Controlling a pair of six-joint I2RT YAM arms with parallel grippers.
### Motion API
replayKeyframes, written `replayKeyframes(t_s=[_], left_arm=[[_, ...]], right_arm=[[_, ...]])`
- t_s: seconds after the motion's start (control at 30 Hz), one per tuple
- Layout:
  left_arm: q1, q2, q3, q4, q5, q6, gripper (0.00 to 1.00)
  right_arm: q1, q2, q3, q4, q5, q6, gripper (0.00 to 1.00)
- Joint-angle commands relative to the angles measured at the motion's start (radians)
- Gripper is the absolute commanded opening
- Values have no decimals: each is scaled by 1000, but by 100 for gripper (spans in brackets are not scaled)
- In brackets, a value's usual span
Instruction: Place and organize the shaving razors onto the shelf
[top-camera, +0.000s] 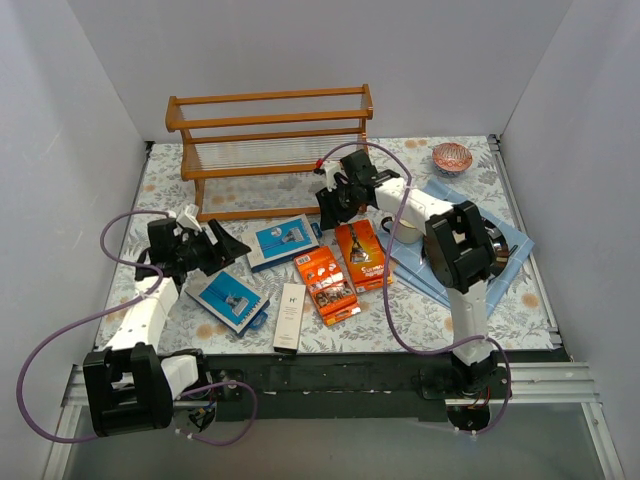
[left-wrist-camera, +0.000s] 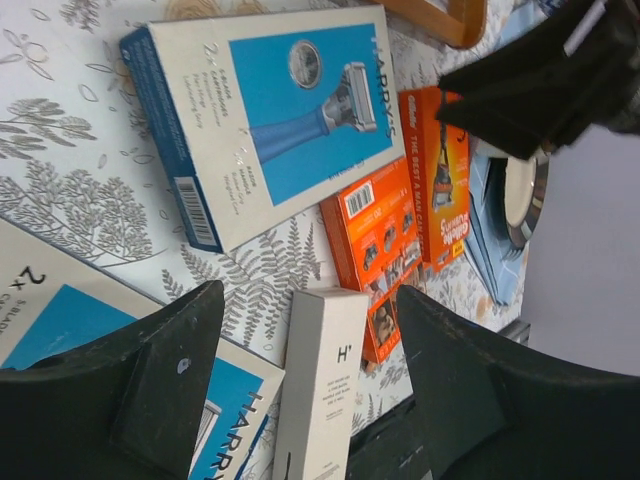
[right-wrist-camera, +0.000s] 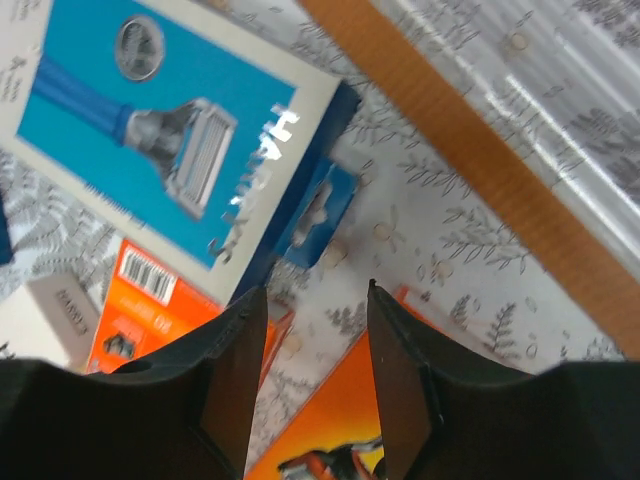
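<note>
Near the left edge of the counter, the left end effector (top-camera: 232, 250) hangs in the air with its fingers spread wide and nothing in them. Just below it, closer to the near edge, the first blue card (top-camera: 232, 298) lies flat. The shelf (top-camera: 270, 145) stands along the far edge, a bit left of the middle. All five razor packs lie on the counter in front of it. The second blue card (top-camera: 283, 240) rests near the shelf's bottom rail. The long white box (top-camera: 290, 315) lies close to the near edge, just beside the first orange pack (top-camera: 327, 283). The right end effector (top-camera: 328, 205) hangs low between the second blue card and the second orange pack. Its fingers are parted and it holds nothing. The second orange pack (top-camera: 363, 255) lies right next to the first one. Toward the right edge a blue cloth (top-camera: 510, 245) lies under the right arm. A small bowl (top-camera: 451, 157) sits in the far right corner.
</note>
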Motion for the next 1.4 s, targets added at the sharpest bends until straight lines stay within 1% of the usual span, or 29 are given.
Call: replayKeyframes(t_s=[0.0, 0.17, 0.2, 0.33, 0.43, 0.53, 0.57, 0.63, 0.7, 0.77, 0.83, 0.9, 1.0, 1.2, 1.3, 1.37], left_arm=[[-29, -20, -27, 18, 115, 20, 68], [-39, -29, -39, 19, 116, 24, 71], [-40, -26, -39, 21, 116, 24, 72], [-42, -11, -44, 35, 120, 14, 72], [-42, 0, -47, 52, 134, -10, 72], [-48, 6, -51, 75, 174, -30, 73], [-52, 5, -53, 96, 215, -36, 74], [-65, 3, -59, 114, 246, -45, 74], [-91, 5, -65, 128, 249, -49, 74], [-103, 8, -77, 136, 240, -55, 72], [-109, 9, -81, 138, 234, -56, 72], [-112, 11, -78, 141, 228, -53, 72], [-112, 20, -71, 142, 209, -50, 72], [-112, 22, -68, 142, 198, -47, 73], [-112, 22, -68, 138, 194, -44, 74], [-112, 23, -65, 133, 194, -41, 75]], right_arm=[[-3, 79, 133, 27, 20, 76, 51], [-2, 130, 135, 51, 3, 83, 51], [-2, 136, 126, 56, 0, 106, 51], [-2, 156, 120, 67, -49, 119, 51], [-2, 162, 115, 48, -67, 123, 48], [0, 147, 92, 30, -41, 125, 47], [0, 142, 87, 24, -32, 125, 47], [0, 111, 74, 10, -17, 129, 45], [6, 82, 69, 1, -10, 134, 44], [13, 70, 55, -15, 28, 143, 44], [24, 55, 43, -27, 65, 152, 44], [32, 44, 29, -33, 66, 163, 44], [41, 50, 14, -25, 56, 181, 47], [46, 76, 28, -21, 54, 203, 48], [41, 94, 29, -7, 75, 217, 51], [33, 110, 34, 1, 62, 240, 59]])
